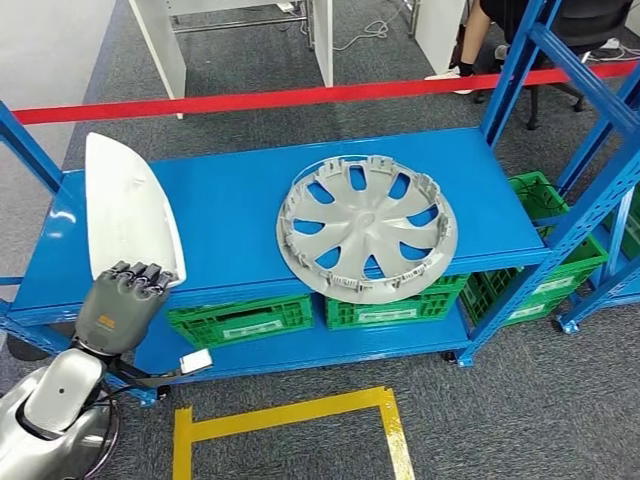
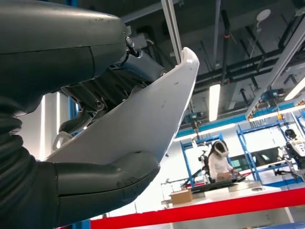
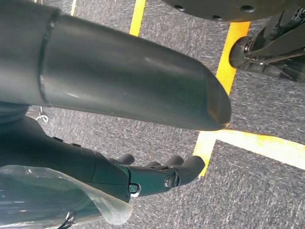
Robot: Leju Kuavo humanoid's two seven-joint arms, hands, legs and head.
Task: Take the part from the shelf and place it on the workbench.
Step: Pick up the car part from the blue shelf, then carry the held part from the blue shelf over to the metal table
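A white curved plastic part [image 1: 124, 205] stands at the left end of the blue shelf [image 1: 234, 215]. My left hand [image 1: 121, 305] grips its near edge, fingers over the rim. In the left wrist view the white part [image 2: 144, 119] sits clamped between the thumb [image 2: 104, 181] and the fingers above it. A silver wheel cover [image 1: 367, 227] lies flat on the shelf's middle right, overhanging the front edge. My right hand [image 3: 144, 143] hangs over the floor, fingers apart with nothing in them.
Green crates [image 1: 241, 320] fill the lower shelf level. Blue uprights [image 1: 573, 215] frame the right side. A red barrier tape [image 1: 302, 97] runs behind the shelf. Yellow floor tape [image 1: 287, 415] marks a square in front. A seated person [image 1: 475, 35] is at the back right.
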